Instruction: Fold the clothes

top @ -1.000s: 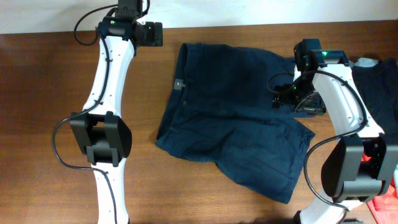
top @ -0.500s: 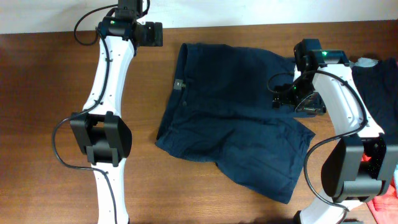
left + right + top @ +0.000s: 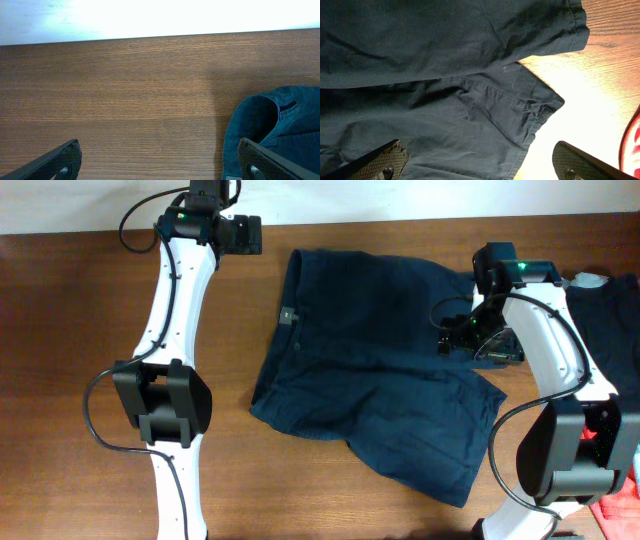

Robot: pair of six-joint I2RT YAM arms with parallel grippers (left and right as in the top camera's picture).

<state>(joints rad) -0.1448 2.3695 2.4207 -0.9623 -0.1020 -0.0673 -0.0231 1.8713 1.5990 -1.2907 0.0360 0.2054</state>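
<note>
The clothes, a pair of dark navy shorts [image 3: 380, 370], lie spread flat mid-table, waistband to the left and the two legs toward the right and front. My left gripper [image 3: 252, 235] hovers open at the far edge, just left of the waistband's top corner. In the left wrist view that corner [image 3: 272, 120] shows beside the right finger, and the left gripper [image 3: 160, 165] has only bare wood between its jaws. My right gripper [image 3: 462, 338] hangs open over the right leg's hem. In the right wrist view the shorts [image 3: 445, 75] fill most of the frame, and the right gripper [image 3: 482, 165] straddles the hem.
A heap of other garments sits at the right edge: a navy top [image 3: 610, 320], something red [image 3: 620, 505] and a pale grey-blue piece [image 3: 590, 279]. The red piece [image 3: 632, 145] also shows in the right wrist view. A white wall [image 3: 400, 200] runs behind the table's far edge.
</note>
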